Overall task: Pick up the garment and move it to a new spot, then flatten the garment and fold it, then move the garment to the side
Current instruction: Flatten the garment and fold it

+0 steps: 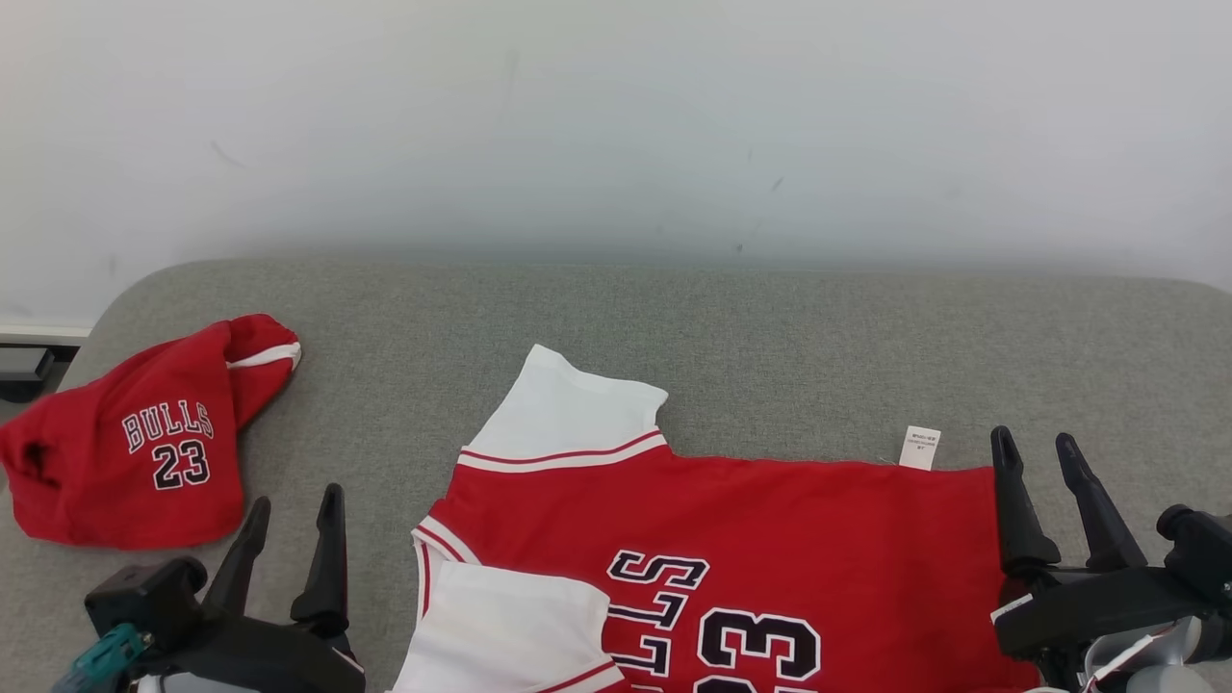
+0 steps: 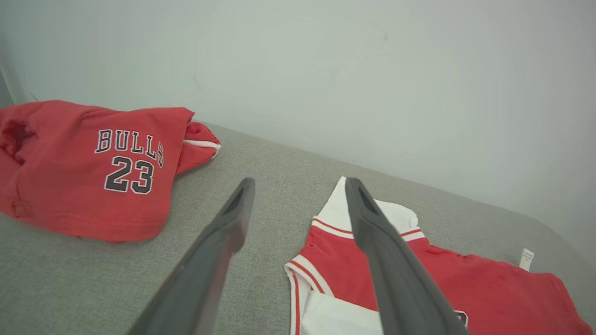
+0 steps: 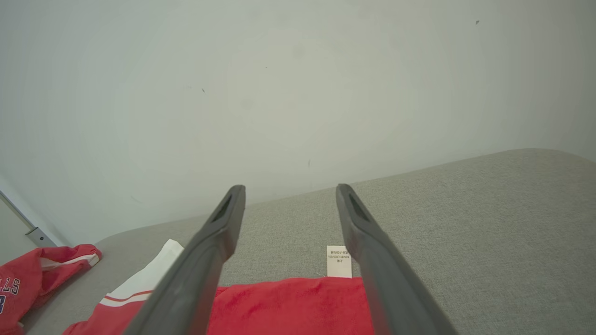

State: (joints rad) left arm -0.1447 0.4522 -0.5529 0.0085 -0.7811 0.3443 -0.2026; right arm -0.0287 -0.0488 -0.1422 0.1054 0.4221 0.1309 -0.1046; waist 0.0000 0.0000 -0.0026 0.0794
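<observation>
Grey padded surface [image 1: 789,327] under everything. Nearest us, left gripper [image 1: 296,499] and right gripper [image 1: 1034,437] hover above it with fingers pointing away, both spread wide and holding nothing. Between them lies the red jersey [image 1: 799,520], spread flat, print up. Right fingers are just beside its far right corner, near the care label [image 1: 920,448]. Cloth looks soft, light and limp, so we'd pinch corners or the white sleeve [image 1: 568,404]. Farther left are red shorts [image 1: 144,452], with a white wall [image 1: 616,125] behind.

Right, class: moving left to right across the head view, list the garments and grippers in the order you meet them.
In order: crumpled red garment → left gripper, jaws open → red jersey → right gripper, jaws open.
</observation>
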